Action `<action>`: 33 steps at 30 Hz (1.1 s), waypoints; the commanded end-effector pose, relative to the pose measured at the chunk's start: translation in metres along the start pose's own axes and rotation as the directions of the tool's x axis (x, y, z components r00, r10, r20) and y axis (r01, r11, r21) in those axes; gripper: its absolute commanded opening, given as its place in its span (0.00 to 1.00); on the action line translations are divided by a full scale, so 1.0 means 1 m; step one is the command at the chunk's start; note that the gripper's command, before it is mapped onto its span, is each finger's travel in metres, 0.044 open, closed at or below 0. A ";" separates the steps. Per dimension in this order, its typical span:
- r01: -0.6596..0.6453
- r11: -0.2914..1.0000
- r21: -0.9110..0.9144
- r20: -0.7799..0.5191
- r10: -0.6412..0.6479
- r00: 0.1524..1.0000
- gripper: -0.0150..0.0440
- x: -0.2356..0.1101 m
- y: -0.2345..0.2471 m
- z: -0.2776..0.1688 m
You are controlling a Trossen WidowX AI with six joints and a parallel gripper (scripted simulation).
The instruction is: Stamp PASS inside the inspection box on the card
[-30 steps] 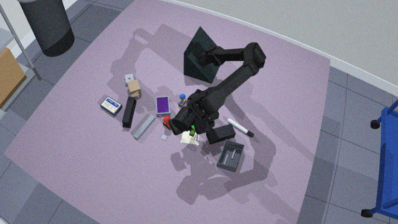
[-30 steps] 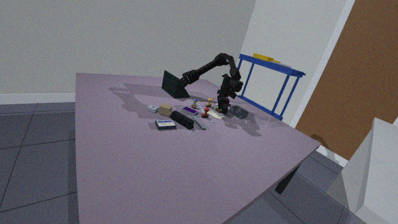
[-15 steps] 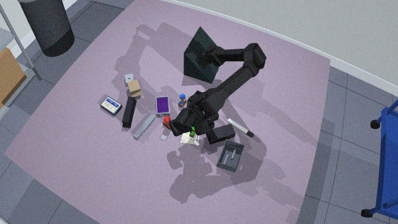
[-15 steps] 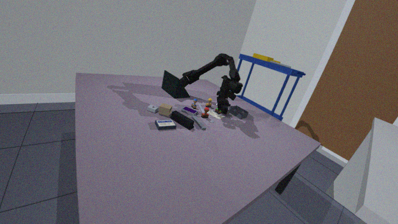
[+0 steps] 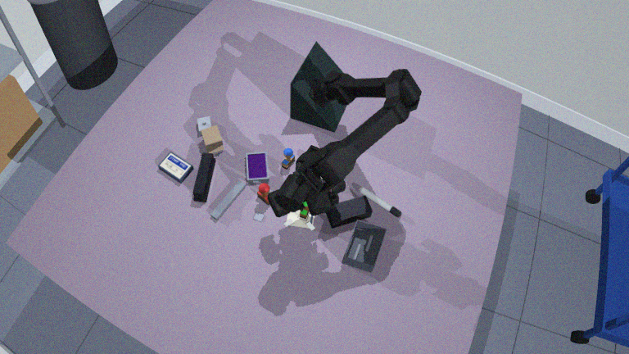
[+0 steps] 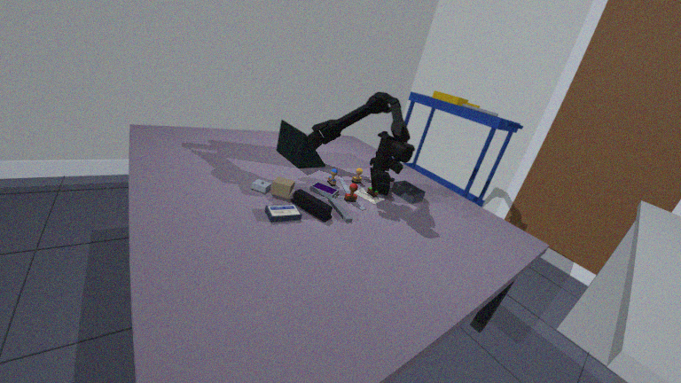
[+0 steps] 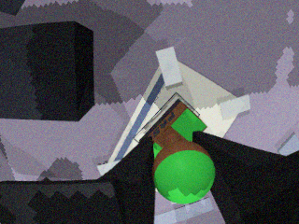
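At table centre, left to right: purple ink pad [image 5: 256,165], red-knobbed stamp [image 5: 263,191], then the gripper [image 7: 185,177] closed on the green-knobbed PASS stamp [image 7: 183,171], held upright by its neck so the face comes down flat on the white card [image 7: 208,96]. Contact can't be confirmed.

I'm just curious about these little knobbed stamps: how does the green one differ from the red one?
The green stamp is gripped in the gripper over the white card; the red stamp stands free on the bench. Their knobs differ in colour. Both have round knobs on brown bodies.
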State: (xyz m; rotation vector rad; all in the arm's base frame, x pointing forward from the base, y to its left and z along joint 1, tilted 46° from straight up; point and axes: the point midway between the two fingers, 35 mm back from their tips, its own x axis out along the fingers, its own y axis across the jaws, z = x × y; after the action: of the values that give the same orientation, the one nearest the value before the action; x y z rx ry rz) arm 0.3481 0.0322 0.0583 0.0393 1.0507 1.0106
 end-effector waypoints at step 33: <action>-0.003 1.000 0.007 0.001 0.003 1.000 0.25 0.008 0.000 -0.001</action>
State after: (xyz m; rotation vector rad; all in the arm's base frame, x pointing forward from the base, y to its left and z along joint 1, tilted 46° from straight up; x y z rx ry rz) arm 0.3478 0.0364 0.0537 0.0418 1.0526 1.0088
